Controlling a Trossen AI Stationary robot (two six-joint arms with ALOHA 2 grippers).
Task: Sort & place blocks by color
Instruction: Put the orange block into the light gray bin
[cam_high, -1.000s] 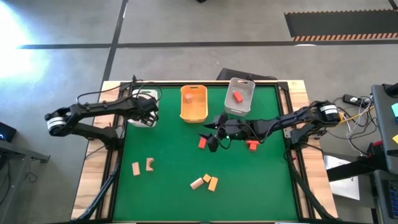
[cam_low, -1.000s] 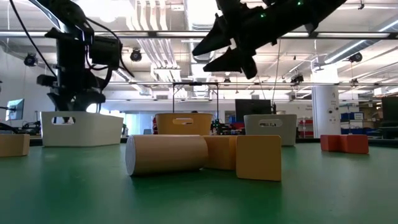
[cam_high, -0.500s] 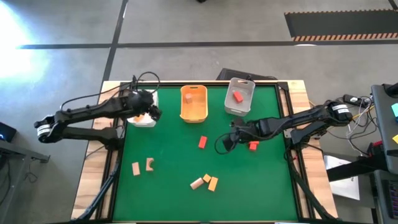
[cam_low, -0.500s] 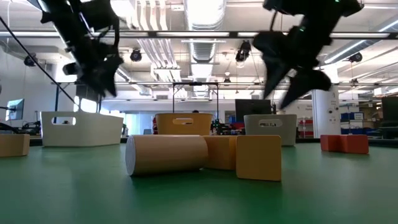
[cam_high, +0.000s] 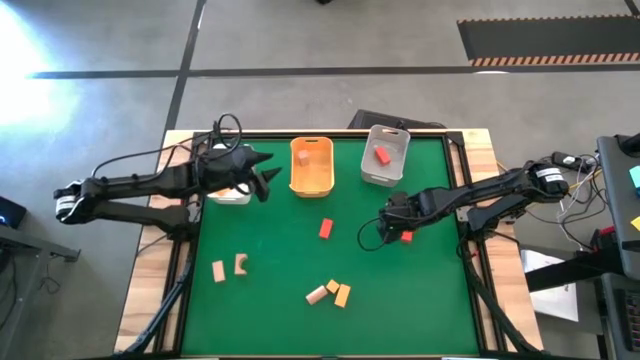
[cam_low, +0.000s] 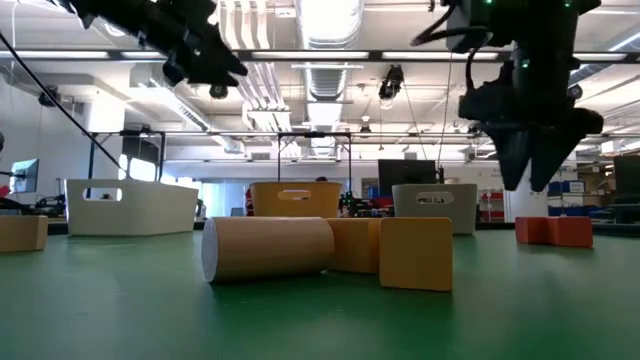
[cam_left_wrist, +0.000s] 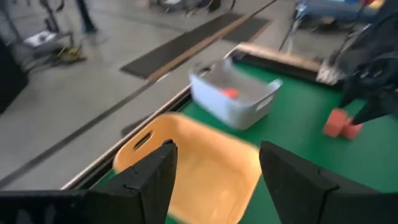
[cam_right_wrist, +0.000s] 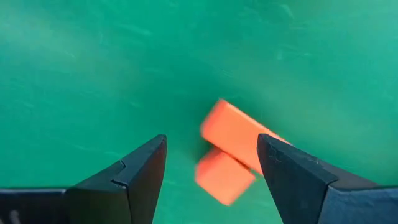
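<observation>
Blocks lie scattered on the green tabletop (cam_high: 280, 320) from above; the right claw (cam_high: 393, 226) hangs beside a red block (cam_high: 406, 236). Right wrist: two red blocks (cam_right_wrist: 231, 151) below empty, spread fingers. Left wrist: left claw (cam_left_wrist: 214, 168) open, empty, pointing toward the orange bin (cam_left_wrist: 193, 168).

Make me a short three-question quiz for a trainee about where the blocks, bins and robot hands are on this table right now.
1. True or false: the grey bin already holds a red block.
2. Which hand hangs open over the red blocks on the mat? A) left hand B) right hand C) neither
3. Fill in: the left hand is open and empty between the white bin and the ___ bin.

Key
1. True.
2. B. The right wrist view looks down on two red pieces touching each other, not yet gripped.
3. Orange.
</observation>
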